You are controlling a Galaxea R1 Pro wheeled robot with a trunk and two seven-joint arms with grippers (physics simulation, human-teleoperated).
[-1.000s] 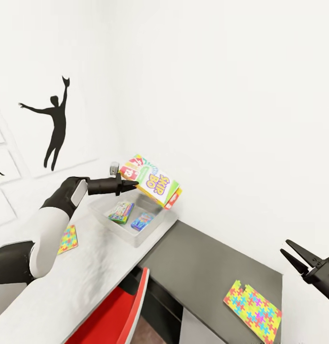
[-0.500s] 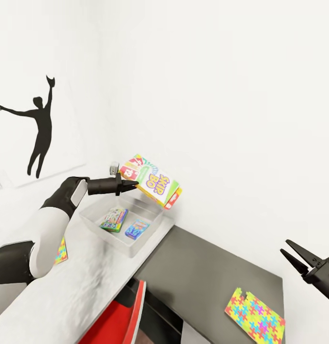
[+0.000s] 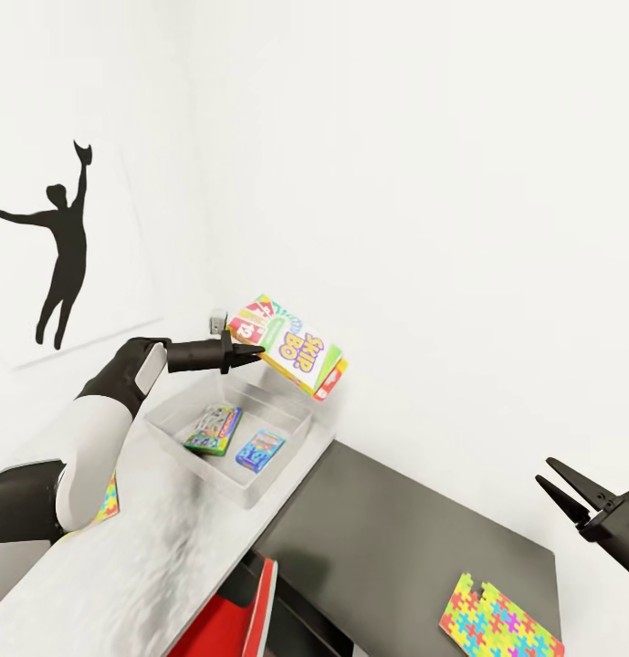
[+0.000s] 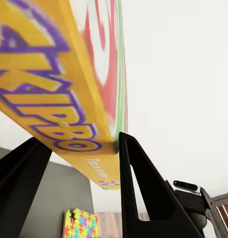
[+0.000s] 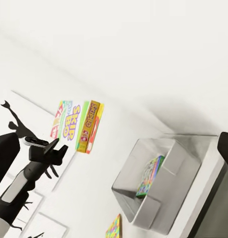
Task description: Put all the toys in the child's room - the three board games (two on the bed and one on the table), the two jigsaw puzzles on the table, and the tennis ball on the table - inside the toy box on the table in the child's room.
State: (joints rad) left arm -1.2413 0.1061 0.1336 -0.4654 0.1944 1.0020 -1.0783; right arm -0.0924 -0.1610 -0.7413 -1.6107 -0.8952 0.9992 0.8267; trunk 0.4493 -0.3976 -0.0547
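My left gripper (image 3: pixel 252 352) is shut on one edge of a colourful Skip-Bo board game (image 3: pixel 294 348), holding it tilted in the air above the far side of the toy box (image 3: pixel 259 484). Its black fingers (image 4: pixel 143 183) clamp the yellow box (image 4: pixel 69 89). Two smaller board games (image 3: pixel 214 429) (image 3: pixel 261 448) lie flat inside the light grey toy box. One jigsaw puzzle (image 3: pixel 501 625) lies on the table's lower dark grey section (image 3: pixel 396 520). Another jigsaw puzzle (image 3: pixel 107 502) peeks out behind my left arm. My right gripper (image 3: pixel 542 471) hangs open at the right, holding nothing. The tennis ball and bed are out of view.
The pale grey table top (image 3: pixel 150 566) runs along a white wall close behind the toy box. A red chair (image 3: pixel 250 620) stands under the table's front edge. A black silhouette picture (image 3: pixel 58 246) hangs on the left wall. The small grey object (image 3: pixel 218 321) above the toy box is part of my left arm.
The whole view has shifted, so the wall picture and toy box slid left and the puzzle moved down-right. Both arms and the held game keep their place in the picture.
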